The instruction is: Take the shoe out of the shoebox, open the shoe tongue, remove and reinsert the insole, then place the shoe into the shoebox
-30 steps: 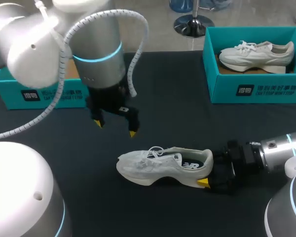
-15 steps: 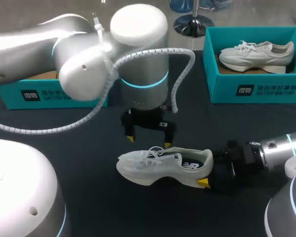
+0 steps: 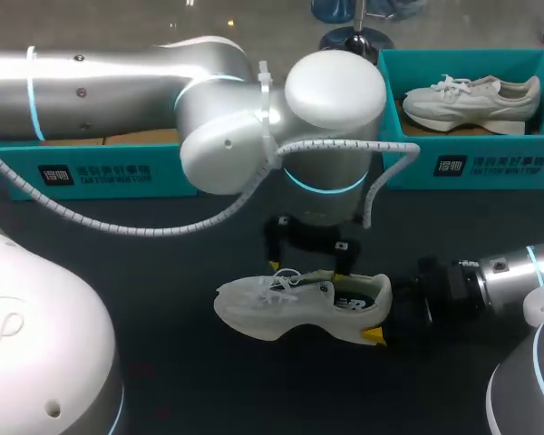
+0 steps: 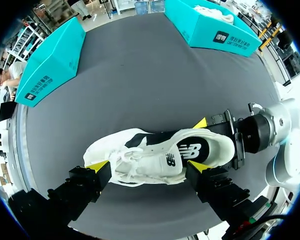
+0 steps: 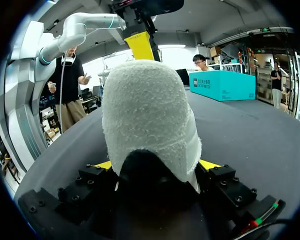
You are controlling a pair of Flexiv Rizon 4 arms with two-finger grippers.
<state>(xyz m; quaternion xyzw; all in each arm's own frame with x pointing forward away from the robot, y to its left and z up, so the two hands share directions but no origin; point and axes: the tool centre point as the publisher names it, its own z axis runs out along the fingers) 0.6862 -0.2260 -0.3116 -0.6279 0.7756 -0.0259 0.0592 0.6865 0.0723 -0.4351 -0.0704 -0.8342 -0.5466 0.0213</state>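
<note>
Shoebox point(image 3: 471, 165) holds second shoe point(image 3: 471, 98); right gripper point(image 5: 157, 167) clamps loose shoe point(image 3: 281, 313) at heel; left gripper point(image 4: 149, 166) spread, straddling it.

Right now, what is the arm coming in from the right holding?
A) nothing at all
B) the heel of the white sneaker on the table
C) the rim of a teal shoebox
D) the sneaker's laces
B: the right gripper has a yellow-tipped finger against each side of the heel of the white sneaker.
</note>
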